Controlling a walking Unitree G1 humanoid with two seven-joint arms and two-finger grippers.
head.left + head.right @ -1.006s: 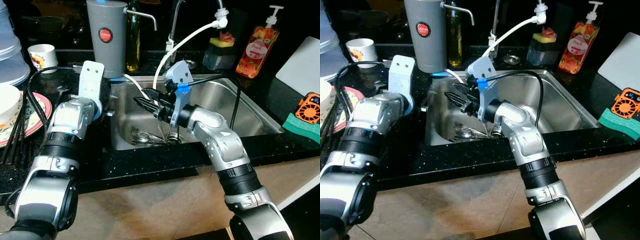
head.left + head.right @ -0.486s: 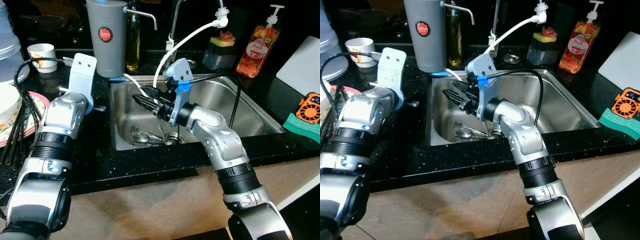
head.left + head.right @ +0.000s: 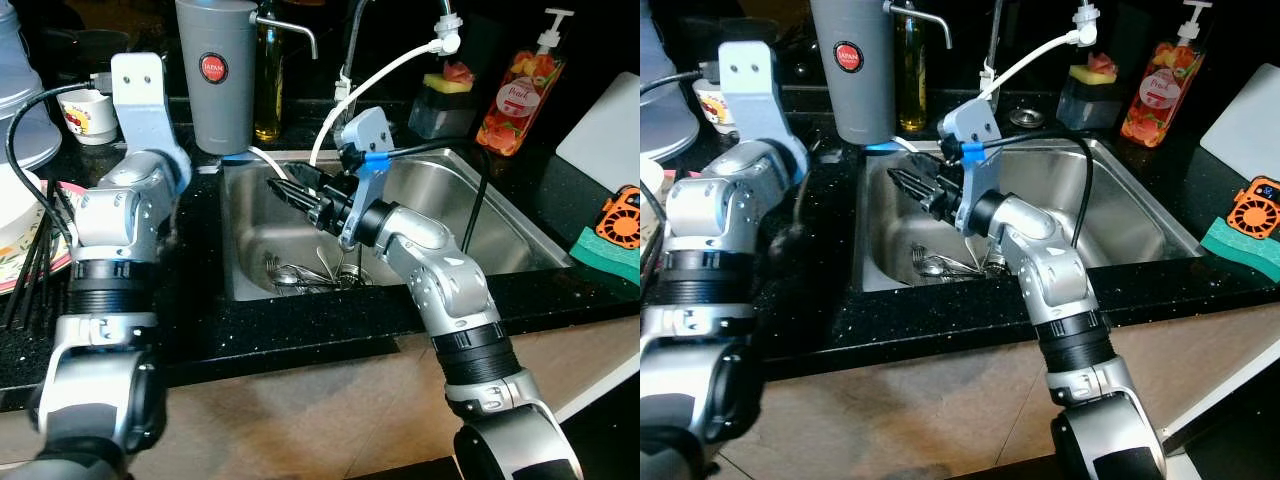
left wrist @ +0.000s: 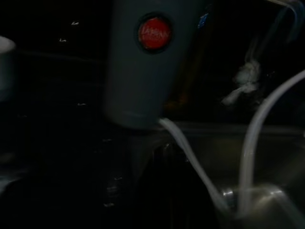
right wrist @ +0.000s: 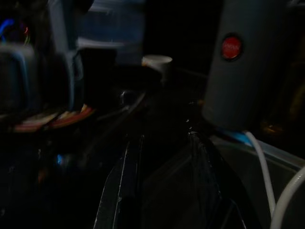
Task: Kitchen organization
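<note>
1. Cutlery lies heaped on the floor of the sink, at about 6 o'clock from my right jaws, which hover well above it near the sink's left wall.
2. Long axes of the pieces run roughly 3 to 9 o'clock, handles mixed; I cannot tell them apart singly.
3. My right jaws look slightly parted with nothing between them, and they are far nearer the heap than my left arm, raised over the bench at 9 o'clock; whether its jaws are parted or closed I cannot tell.
4. Readable writing: "JAPAN" on the red badge of the grey canister; the soap bottle label is too small.
</note>
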